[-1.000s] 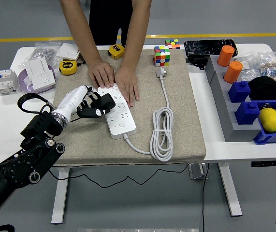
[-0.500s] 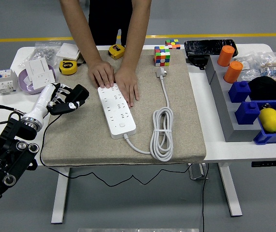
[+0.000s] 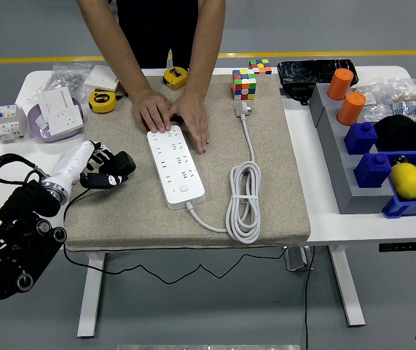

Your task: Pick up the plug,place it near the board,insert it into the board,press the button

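- Plug (image 3: 241,109) lies at the mat's far side, well right of my left hand (image 3: 104,171), beyond the power strip (image 3: 175,165).
- Fingers curled, holding nothing.

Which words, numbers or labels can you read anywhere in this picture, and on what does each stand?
No text can be read.
Tape measures: labels blurred.
Breaker: print too small.
Power strip: no marking can be made out.
Packets: print too small.
Desk panel: marks too small.
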Controlling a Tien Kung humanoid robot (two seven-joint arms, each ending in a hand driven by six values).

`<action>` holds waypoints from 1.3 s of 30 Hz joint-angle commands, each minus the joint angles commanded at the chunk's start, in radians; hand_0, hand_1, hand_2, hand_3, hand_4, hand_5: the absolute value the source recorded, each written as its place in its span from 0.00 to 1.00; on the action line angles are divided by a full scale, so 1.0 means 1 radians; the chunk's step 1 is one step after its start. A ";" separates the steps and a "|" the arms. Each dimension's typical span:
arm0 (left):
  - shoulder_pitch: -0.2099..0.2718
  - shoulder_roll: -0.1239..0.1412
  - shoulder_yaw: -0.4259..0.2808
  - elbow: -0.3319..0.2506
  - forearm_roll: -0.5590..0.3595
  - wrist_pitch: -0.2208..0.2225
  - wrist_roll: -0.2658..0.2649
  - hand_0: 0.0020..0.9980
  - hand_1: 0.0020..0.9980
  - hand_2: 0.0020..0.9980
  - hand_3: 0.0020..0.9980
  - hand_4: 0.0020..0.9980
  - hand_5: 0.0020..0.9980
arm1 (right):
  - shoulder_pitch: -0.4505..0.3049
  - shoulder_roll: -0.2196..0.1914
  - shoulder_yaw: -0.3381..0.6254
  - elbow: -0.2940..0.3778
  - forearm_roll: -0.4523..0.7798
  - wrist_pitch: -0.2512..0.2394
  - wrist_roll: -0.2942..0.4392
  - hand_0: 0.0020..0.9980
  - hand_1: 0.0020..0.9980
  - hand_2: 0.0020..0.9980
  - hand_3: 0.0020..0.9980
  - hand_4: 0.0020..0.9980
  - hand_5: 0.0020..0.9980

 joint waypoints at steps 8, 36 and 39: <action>0.006 0.001 -0.012 -0.013 -0.031 -0.047 0.014 0.86 0.96 0.87 0.83 1.00 0.64 | 0.005 0.000 -0.004 0.000 0.007 0.000 0.003 1.00 0.79 0.72 0.73 1.00 0.89; 0.415 -0.182 -0.632 -0.492 -1.112 -0.083 -0.340 0.84 0.86 0.84 0.92 1.00 0.91 | -0.012 0.018 0.018 0.000 -0.015 0.004 0.009 1.00 0.79 0.72 0.73 1.00 0.89; 0.429 -0.182 -0.659 -0.501 -1.242 -0.115 -0.325 0.84 0.86 0.84 0.92 1.00 0.91 | -0.012 0.017 0.013 0.000 -0.011 0.005 0.010 1.00 0.79 0.72 0.73 1.00 0.89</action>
